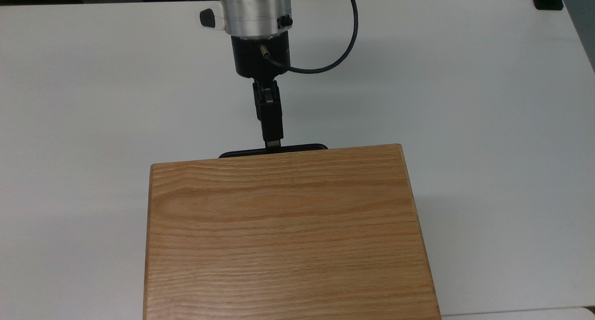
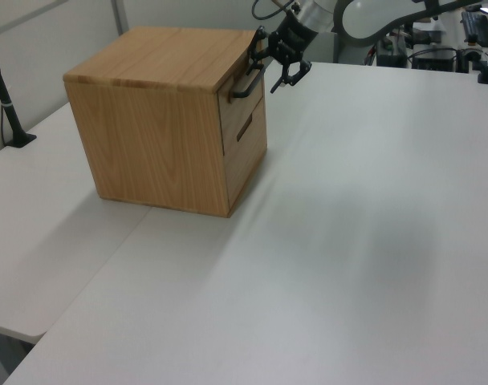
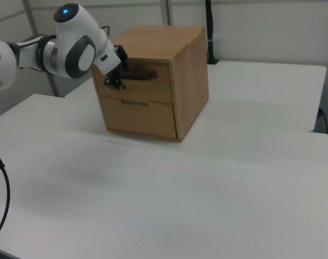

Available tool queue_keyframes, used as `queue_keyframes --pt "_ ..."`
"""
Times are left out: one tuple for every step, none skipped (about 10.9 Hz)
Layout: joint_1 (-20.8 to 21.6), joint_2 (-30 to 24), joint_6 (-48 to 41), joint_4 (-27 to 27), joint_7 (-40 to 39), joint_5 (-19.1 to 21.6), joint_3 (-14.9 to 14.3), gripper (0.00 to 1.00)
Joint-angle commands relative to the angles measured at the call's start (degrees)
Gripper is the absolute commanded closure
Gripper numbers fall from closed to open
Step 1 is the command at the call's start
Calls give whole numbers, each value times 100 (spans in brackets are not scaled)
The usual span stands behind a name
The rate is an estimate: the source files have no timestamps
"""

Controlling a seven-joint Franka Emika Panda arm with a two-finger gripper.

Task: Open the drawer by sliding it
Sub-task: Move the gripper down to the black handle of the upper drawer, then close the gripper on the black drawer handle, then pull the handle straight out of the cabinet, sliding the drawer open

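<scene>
The drawer (image 3: 150,89) is the upper of two in a light oak cabinet (image 1: 288,236), and its front sits flush with the cabinet face. Its long black bar handle (image 3: 141,76) peeks out from under the cabinet top in the top view (image 1: 297,148). My gripper (image 3: 116,68) is open at the handle's middle, one finger above the bar and one below. Seen in the left view, the gripper (image 2: 270,62) straddles the handle (image 2: 246,83). In the top view the gripper (image 1: 273,143) reaches the bar's middle.
A lower drawer (image 3: 142,117) with a recessed slot sits beneath. The cabinet stands on a wide white table (image 1: 488,101). A black cable (image 1: 346,45) loops off the wrist. A black post (image 2: 5,100) stands at the left view's left edge.
</scene>
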Motion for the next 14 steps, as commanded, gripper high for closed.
queue_keyframes --pt "56 230 116 209 267 60 -41 67" --pt "56 257 186 305 277 60 -41 82" --pt "56 257 204 306 277 60 -41 98" --pt "56 240 204 306 268 77 -41 100" --pt "47 179 204 297 251 95 -41 100" --pt "30 30 187 245 225 95 -49 100" --pt "38 -206 178 27 207 104 -41 100" --pt "38 -504 178 -280 102 104 -41 100" --pt "47 -829 169 -614 -21 113 -41 100" --pt "65 -1198 169 -1017 -144 113 -41 100" --pt "73 -1541 169 -1404 -293 191 -41 100" --pt "73 -1788 169 -1713 -547 374 -41 100" --pt "73 -2008 143 -1968 -854 542 -41 100" --pt "73 -2236 142 -2258 -1092 613 -41 100"
